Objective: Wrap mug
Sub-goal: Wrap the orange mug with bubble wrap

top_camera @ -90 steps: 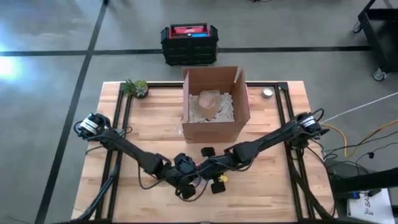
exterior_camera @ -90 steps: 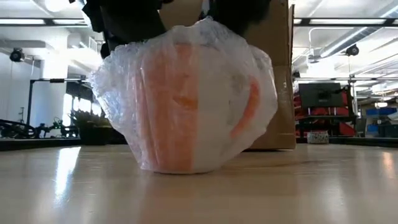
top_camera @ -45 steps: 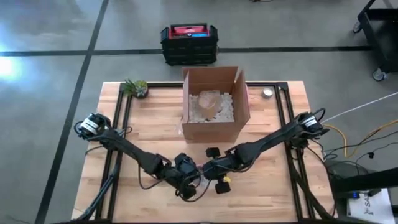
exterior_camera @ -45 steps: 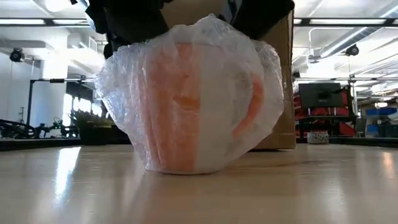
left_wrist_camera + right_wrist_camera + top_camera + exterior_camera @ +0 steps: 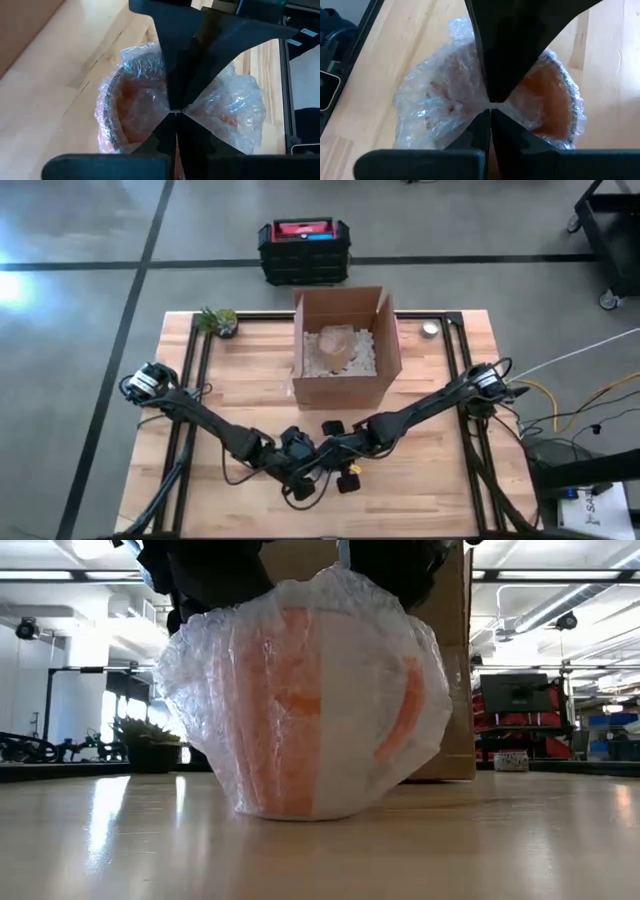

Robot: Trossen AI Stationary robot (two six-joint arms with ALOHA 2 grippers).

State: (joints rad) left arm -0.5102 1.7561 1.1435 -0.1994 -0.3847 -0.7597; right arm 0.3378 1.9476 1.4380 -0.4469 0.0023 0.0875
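I have the mug (image 5: 320,710) standing upright on the table (image 5: 500,840) near its front edge, well in front of the box (image 5: 345,350). Bubble wrap (image 5: 200,690) already covers it on all sides I can see, down to the base. My left gripper (image 5: 172,111) and right gripper (image 5: 490,107) both sit right over the top, each pinched closed, apparently on the gathered wrap, though my own fingers block the contact. I judge wrapping nearly done; what's left is securing the top and letting go.
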